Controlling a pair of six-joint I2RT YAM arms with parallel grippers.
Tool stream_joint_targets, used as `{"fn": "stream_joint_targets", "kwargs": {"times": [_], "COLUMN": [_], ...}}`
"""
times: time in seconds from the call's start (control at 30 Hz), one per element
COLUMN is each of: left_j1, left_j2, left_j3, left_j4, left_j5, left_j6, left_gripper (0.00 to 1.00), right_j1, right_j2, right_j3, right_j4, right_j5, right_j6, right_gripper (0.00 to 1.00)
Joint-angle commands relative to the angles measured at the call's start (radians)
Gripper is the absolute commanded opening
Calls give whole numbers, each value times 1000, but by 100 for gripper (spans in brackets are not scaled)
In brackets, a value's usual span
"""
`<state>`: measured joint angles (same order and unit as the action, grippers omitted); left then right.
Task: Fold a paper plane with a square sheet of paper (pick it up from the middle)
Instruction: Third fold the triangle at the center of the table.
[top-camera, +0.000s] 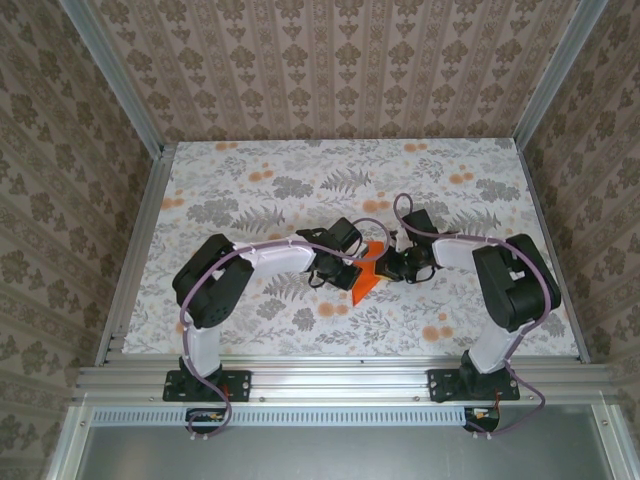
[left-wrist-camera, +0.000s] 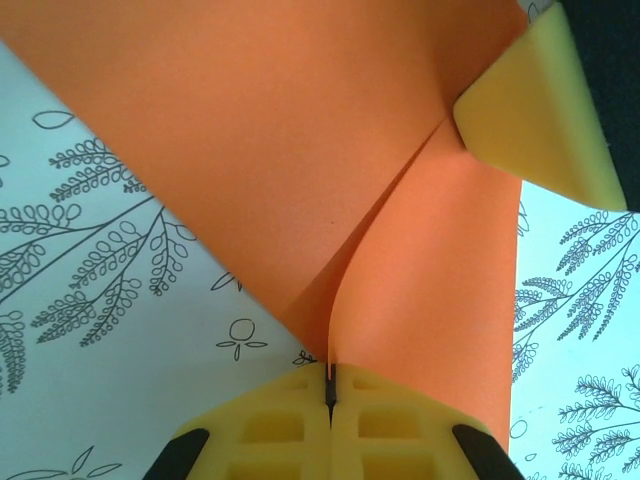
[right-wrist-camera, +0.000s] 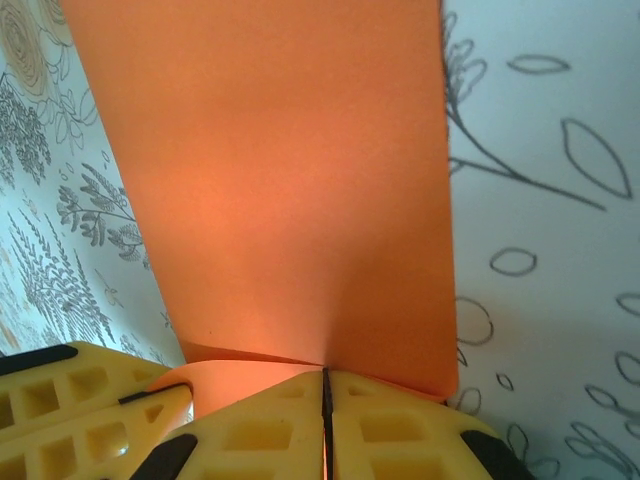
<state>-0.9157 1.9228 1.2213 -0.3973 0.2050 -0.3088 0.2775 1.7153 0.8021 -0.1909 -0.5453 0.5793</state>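
Note:
The square sheet of paper (top-camera: 366, 274) is bright orange and creased, lying on the table between both arms near the middle. My left gripper (top-camera: 350, 266) is shut on its left part; in the left wrist view the yellow fingers (left-wrist-camera: 290, 425) meet on an edge of the paper (left-wrist-camera: 300, 170), which folds into two flaps. The right gripper's yellow fingertip (left-wrist-camera: 545, 110) shows at that view's upper right. My right gripper (top-camera: 392, 262) is shut on the sheet's right part; its yellow fingers (right-wrist-camera: 395, 430) pinch the paper (right-wrist-camera: 280, 190). The left gripper's yellow finger (right-wrist-camera: 70, 400) sits at lower left.
The table (top-camera: 250, 190) has a pale cloth printed with grey leaves and pale orange flowers. Aluminium rails (top-camera: 135, 250) frame its edges, and patterned walls stand on three sides. Open tabletop lies behind and to both sides of the arms.

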Motion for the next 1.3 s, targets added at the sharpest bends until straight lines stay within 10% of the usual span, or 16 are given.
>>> {"fn": "stream_joint_targets", "kwargs": {"times": [0.0,1.27], "left_j1": [-6,-18], "left_j2": [8,27], "left_j3": [24,50], "left_j4": [-32,-54], "left_j5": [5,17], "left_j6": [27,38], "left_gripper": [1,1], "right_j1": [-6,-77], "right_j2": [-51,-42], "right_j3": [-28,-6], "right_j4": [-84,-26], "right_j5": [61,-20], "right_j6": [-10,8], "right_gripper": [10,11]}}
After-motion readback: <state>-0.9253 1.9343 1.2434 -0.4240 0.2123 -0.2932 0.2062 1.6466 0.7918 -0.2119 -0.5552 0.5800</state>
